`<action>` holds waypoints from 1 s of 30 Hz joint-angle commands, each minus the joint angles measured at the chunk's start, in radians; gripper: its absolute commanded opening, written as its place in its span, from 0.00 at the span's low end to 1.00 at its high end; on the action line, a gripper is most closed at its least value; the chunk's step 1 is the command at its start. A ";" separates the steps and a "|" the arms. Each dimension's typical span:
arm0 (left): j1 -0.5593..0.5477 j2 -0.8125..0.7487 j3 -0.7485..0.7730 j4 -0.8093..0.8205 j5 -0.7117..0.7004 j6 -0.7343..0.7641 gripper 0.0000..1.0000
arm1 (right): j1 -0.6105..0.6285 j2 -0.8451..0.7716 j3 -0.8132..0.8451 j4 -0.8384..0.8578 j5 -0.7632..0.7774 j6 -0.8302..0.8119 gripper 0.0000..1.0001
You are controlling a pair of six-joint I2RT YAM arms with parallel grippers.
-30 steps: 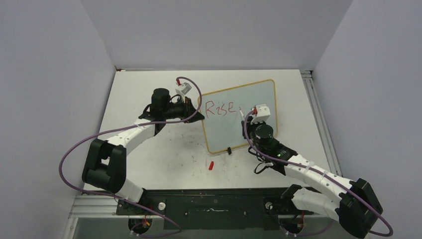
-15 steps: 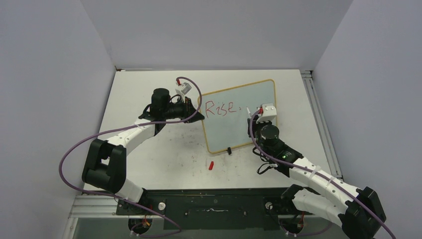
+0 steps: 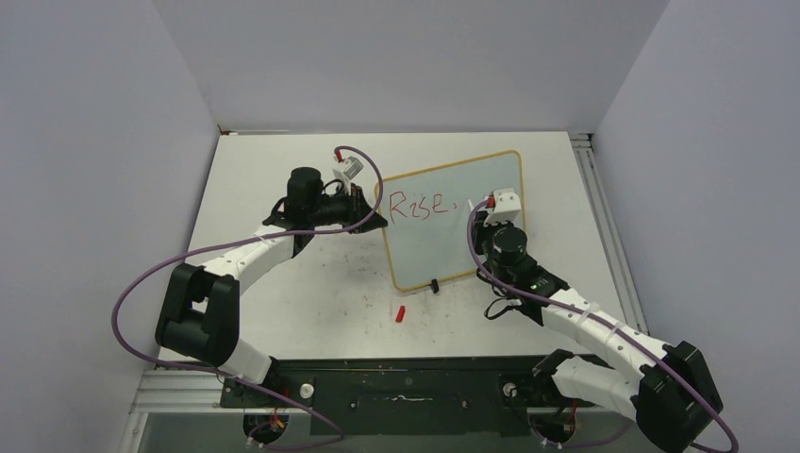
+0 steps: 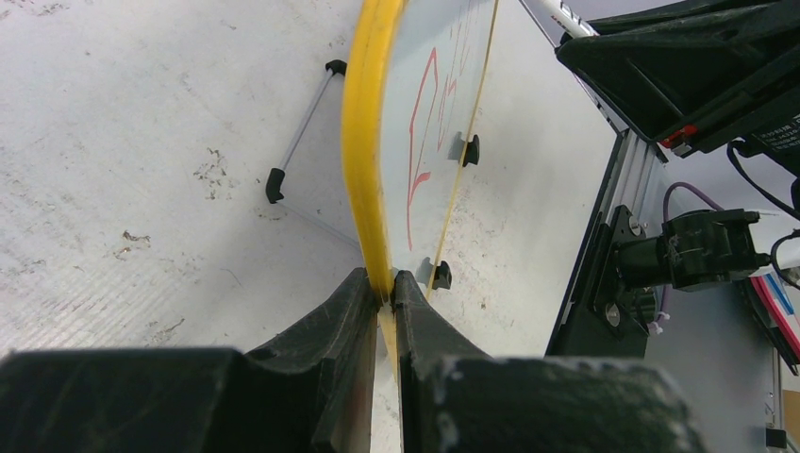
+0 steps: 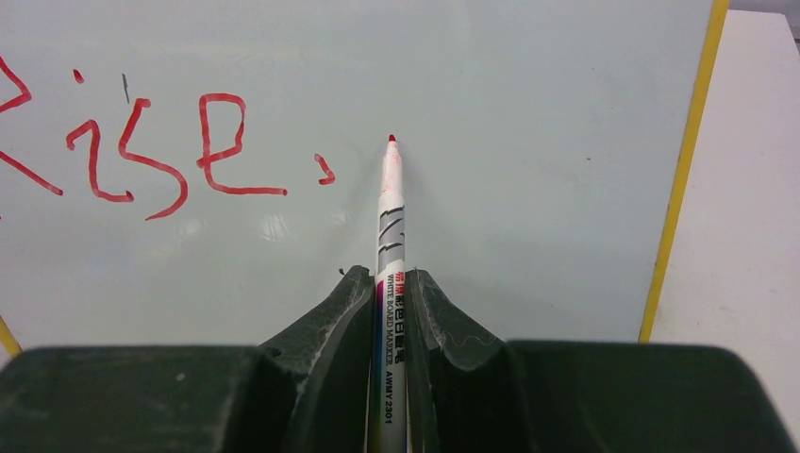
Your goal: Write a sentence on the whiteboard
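Two claws, both busy: left claw (image 4: pixel 382 293) clamped on the whiteboard's (image 3: pixel 443 247) left frame edge, right claw (image 5: pixel 389 283) pinching a red marker (image 5: pixel 390 208), tip just right of the comma. So the sentence (image 3: pixel 421 206) only reads "Rise,". Board sits on the desk (image 3: pixel 311 283), middle-right.

Bright, even light from overhead, only soft shadows on the table (image 3: pixel 311 302). Right wrist view: faint glare on the board (image 5: pixel 528 113) at 9 o'clock (mild), marker (image 5: pixel 390 217) crisp, dark fingers (image 5: pixel 330 359) soft at 6 o'clock.
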 commanded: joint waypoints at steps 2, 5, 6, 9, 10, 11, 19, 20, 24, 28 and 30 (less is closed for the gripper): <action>-0.002 -0.029 0.041 0.010 0.004 0.027 0.00 | -0.012 0.016 0.057 0.085 -0.020 -0.024 0.05; -0.002 -0.028 0.041 0.006 0.004 0.031 0.00 | -0.015 0.027 0.065 0.092 -0.024 -0.030 0.05; -0.002 -0.028 0.041 0.005 0.005 0.032 0.00 | -0.016 0.030 0.067 0.094 -0.023 -0.031 0.05; -0.002 -0.027 0.042 0.004 0.005 0.034 0.00 | -0.020 0.044 0.073 0.101 -0.024 -0.036 0.05; -0.002 -0.027 0.043 0.004 0.005 0.034 0.00 | -0.024 0.051 0.076 0.102 -0.025 -0.036 0.05; -0.002 -0.027 0.044 0.003 0.005 0.034 0.00 | -0.026 0.057 0.078 0.103 -0.025 -0.037 0.05; -0.002 -0.025 0.045 0.001 0.006 0.037 0.00 | -0.031 0.080 0.081 0.099 -0.049 -0.034 0.05; -0.002 -0.026 0.045 0.001 0.006 0.037 0.00 | -0.031 0.081 0.080 0.097 -0.052 -0.033 0.05; -0.002 -0.027 0.045 0.001 0.006 0.037 0.00 | -0.030 0.076 0.068 0.091 -0.070 -0.034 0.05; -0.002 -0.027 0.045 0.001 0.007 0.037 0.00 | -0.030 0.066 0.057 0.079 -0.084 -0.036 0.05; -0.002 -0.028 0.046 0.001 0.006 0.036 0.00 | -0.030 0.059 0.051 0.075 -0.090 -0.034 0.05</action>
